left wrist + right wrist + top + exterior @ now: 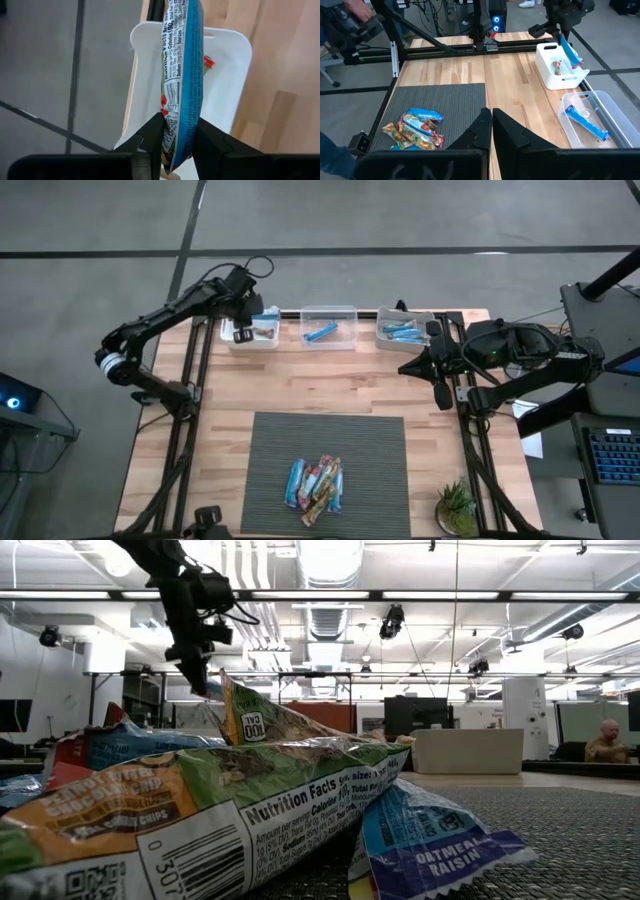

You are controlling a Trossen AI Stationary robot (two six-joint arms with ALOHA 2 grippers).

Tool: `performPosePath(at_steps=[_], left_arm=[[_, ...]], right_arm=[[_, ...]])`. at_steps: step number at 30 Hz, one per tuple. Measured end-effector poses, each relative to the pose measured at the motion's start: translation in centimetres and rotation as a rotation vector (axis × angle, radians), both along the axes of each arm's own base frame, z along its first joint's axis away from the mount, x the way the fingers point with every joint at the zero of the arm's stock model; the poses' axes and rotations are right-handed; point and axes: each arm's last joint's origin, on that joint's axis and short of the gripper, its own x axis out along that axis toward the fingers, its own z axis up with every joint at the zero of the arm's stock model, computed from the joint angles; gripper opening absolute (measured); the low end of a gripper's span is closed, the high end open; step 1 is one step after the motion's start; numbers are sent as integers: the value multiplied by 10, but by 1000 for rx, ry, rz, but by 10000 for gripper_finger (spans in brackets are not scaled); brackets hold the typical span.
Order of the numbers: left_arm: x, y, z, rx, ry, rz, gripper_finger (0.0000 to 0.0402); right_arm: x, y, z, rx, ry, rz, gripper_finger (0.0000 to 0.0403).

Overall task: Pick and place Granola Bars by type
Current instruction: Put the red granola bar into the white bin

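My left gripper is at the table's far left corner, over a white bin, and is shut on a granola bar with a blue and white wrapper. The right wrist view shows that bar slanting down from the left gripper toward the bin, where another bar lies. A pile of blue and multicoloured bars rests on the grey mat. My right gripper waits shut and empty by the table's far right. My left gripper pinches the bar near its upper end, one finger on each flat face. The fingers come from above, slanting down. The bar hangs below them, tilted, over the white bin's opening, with its free end by the bin's rim.
A clear middle bin holds one blue bar, and the far right bin holds several blue bars. A small green plant stands at the near right corner. Bare wood lies between the mat and the bins.
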Motion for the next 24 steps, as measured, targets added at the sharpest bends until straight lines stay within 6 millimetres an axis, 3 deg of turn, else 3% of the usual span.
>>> performPosePath(at_steps=[12, 24], left_arm=[[-5, 31, -26, -19, 118, 56, 69], [-3, 36, -33, -26, 141, 22, 69]], right_arm=[[0, 0, 0, 21, 1, -10, 9], [0, 0, 0, 23, 1, -11, 9]])
